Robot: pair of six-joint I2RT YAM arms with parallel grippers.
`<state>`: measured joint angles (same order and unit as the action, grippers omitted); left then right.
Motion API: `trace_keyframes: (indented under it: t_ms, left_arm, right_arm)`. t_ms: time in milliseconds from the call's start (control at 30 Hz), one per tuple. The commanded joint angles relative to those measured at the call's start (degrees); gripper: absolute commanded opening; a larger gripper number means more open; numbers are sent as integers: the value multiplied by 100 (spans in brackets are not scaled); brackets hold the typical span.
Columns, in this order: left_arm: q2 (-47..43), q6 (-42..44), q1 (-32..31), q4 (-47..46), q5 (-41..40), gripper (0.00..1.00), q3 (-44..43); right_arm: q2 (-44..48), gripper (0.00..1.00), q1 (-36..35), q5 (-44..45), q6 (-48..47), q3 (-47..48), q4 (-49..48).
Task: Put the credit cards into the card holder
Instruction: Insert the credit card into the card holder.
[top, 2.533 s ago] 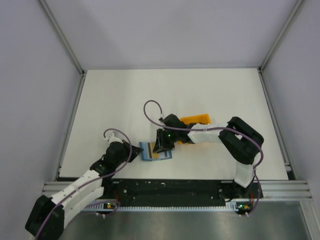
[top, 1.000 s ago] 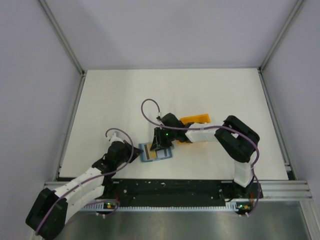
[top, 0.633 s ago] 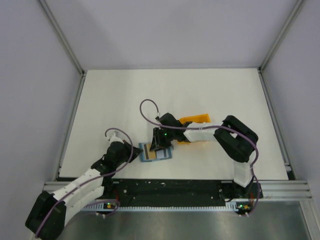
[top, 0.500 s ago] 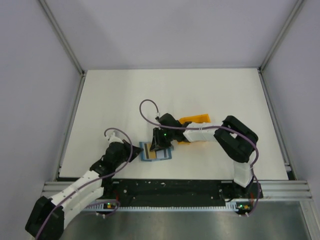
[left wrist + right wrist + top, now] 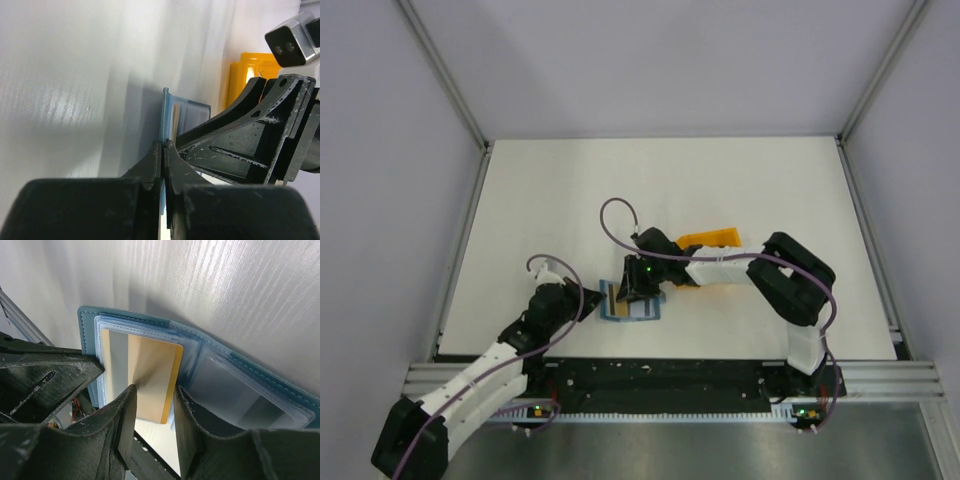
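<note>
The teal-blue card holder [image 5: 86, 330] lies open on the white table, its pale clear pockets facing up. One tan credit card [image 5: 145, 375] with a yellow edge sits partly inside the left pocket. My right gripper [image 5: 155, 390] hovers just over that card, jaws open; the card is wider than the gap between them. My left gripper [image 5: 164, 145] is shut on the card holder's [image 5: 192, 112] left edge, and the thin blue flap shows between its fingers. From above, the left gripper [image 5: 592, 302] and right gripper [image 5: 632, 292] meet at the card holder [image 5: 638, 312].
An orange open-frame rack [image 5: 710, 243] lies just behind the right wrist, also in the left wrist view as the orange rack [image 5: 245, 75]. The table's near edge and black rail [image 5: 670, 375] run close below the card holder. Grey walls enclose the table.
The right gripper has drifted slightly left over the card holder and its jaws have parted a little. The left gripper keeps its pinch on the card holder's edge.
</note>
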<state>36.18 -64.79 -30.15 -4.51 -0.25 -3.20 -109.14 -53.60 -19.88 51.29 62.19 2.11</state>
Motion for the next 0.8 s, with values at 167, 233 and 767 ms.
trace_keyframes:
  t_ms: [167,233,767]
  left_arm:
    - [55,19,-17,-419,192,0,602]
    - [73,-15,-26,-427,174,0,628]
    - [-393,81,-26,241,-133,0,522]
  right_arm:
    - [95,33,-229,-780,373,21,-1249]
    - [121,33,-221,-693,312,12,-1160]
    - [367,36,149,-552,-58,-348,-1063]
